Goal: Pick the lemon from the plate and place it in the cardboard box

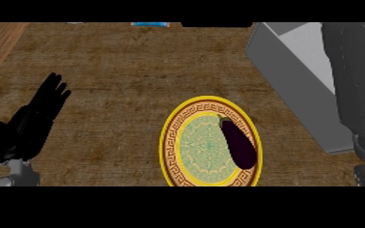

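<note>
A yellow-rimmed patterned plate [170, 140] lies on the wooden counter at lower centre. On its right half rests a dark purple eggplant [239, 142]; no lemon shows. A grey open box [292, 87] stands at the right, its long wall just beyond the plate's right rim. My left hand [39, 111] rests open at the left edge, fingers up, far from the plate. A dark shape along the right edge, over the box, is my right hand [351, 77] or its arm, and it hides part of the box's inside.
The brown counter [114, 67] stretches bare between my left hand and the plate. A small blue object [151, 24] and a dark item [214, 24] lie at the counter's far edge.
</note>
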Motion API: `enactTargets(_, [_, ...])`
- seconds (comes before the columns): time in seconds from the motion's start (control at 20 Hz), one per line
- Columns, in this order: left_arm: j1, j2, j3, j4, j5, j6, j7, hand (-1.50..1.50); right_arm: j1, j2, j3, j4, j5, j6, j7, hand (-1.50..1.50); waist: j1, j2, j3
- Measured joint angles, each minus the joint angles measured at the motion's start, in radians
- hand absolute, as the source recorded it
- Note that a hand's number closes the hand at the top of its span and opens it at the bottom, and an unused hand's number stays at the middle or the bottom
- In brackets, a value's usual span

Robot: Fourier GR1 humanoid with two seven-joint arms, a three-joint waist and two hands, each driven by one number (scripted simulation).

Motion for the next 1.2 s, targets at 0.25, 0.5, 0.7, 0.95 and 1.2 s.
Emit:
enactTargets(0.25, [0.008,0.001,0.008,0.013,0.001,-0.013,-0.021,0.0,0.036,-0.051,-0.031,0.069,-0.011,-0.076,-0.098,1.5,0.003,0.001,0.0])
enactTargets(0.5, [-0.007,0.002,0.005,-0.013,-0.001,-0.004,0.008,0.0,0.065,-0.094,-0.072,0.22,-0.022,-0.2,-0.225,1.5,0.008,0.003,0.0])
enactTargets(0.7, [-0.014,0.0,-0.003,-0.038,-0.003,0.005,0.043,0.0,0.071,-0.098,-0.099,0.342,-0.036,-0.29,-0.298,1.5,0.011,0.004,0.001])
enactTargets(0.95, [-0.019,-0.015,-0.016,-0.029,-0.016,0.013,0.033,0.0,0.074,-0.094,-0.142,0.493,-0.074,-0.306,-0.341,1.5,0.015,0.006,0.001])
enactTargets(1.2, [-0.012,-0.008,0.0,-0.01,-0.01,0.0,0.014,0.0,0.107,-0.104,-0.184,0.597,-0.106,-0.308,-0.347,-1.5,0.013,0.006,0.001])
